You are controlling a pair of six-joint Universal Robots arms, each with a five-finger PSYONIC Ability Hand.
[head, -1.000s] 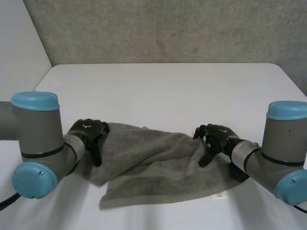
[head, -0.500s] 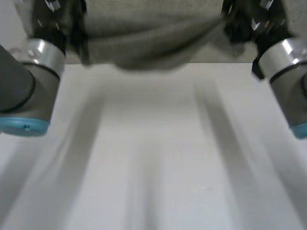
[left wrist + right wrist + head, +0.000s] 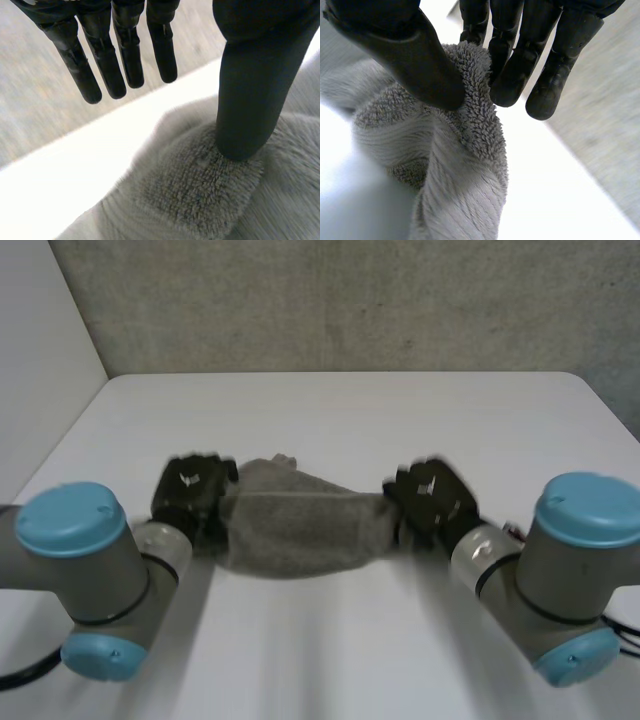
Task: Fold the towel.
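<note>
A grey towel (image 3: 298, 530) hangs bunched in a short band between my two hands over the middle of the white table (image 3: 340, 420). My left hand (image 3: 190, 495) is at the towel's left end. In the left wrist view its fingers (image 3: 125, 60) stand straight and clear of the cloth, while its thumb tip rests on the towel (image 3: 200, 195). My right hand (image 3: 432, 502) is at the towel's right end. In the right wrist view its thumb (image 3: 405, 55) and fingers pinch a fold of the towel's (image 3: 460, 170) edge.
A grey concrete wall (image 3: 350, 300) rises behind the table's far edge. The table's left edge runs past my left arm (image 3: 80, 570), and a light wall stands beyond it. My right arm (image 3: 560, 570) is low at the near right.
The towel lay spread on the table, was swung up high, and is now down again, bunched between the hands and farther out. The left hand's fingers have straightened off the cloth.
</note>
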